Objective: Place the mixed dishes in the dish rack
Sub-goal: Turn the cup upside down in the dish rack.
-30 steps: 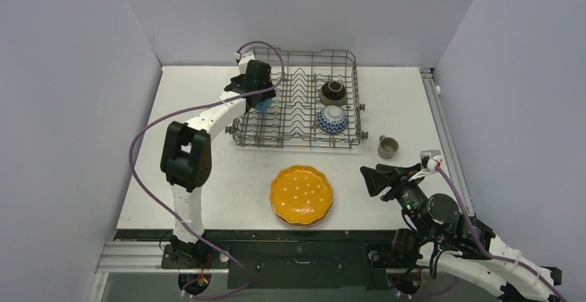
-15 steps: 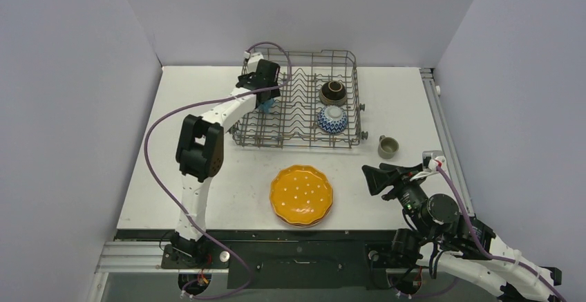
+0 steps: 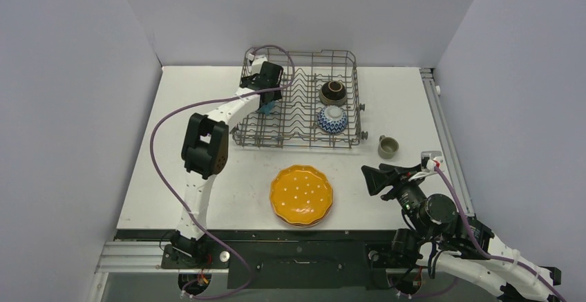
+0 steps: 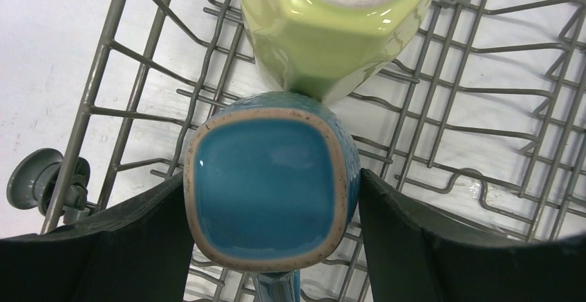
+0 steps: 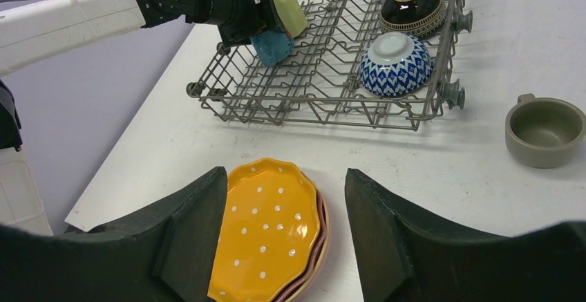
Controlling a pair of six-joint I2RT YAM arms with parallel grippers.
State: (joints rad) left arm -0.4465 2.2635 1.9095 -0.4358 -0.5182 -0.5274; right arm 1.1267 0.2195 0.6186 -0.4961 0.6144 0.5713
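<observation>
The glazed blue ceramic mug (image 4: 266,184) is base-up inside the left side of the square grey wire dish rack (image 4: 100,60), clamped on two sides by the left arm's black fingers (image 4: 138,247). Its far side touches a pale-yellow faceted mug (image 4: 332,25). On the rack's right side lie a dark brown bowl (image 3: 332,92) and, nearer, a blue-white patterned bowl (image 3: 332,119). On the white bench (image 3: 414,95) a grey mug (image 3: 388,147) stands just right of the rack, and an orange dotted scalloped plate (image 3: 301,195) tops a stack near the front. The right arm's fingers (image 5: 186,240) are spread wide and hold nothing, near that stack
</observation>
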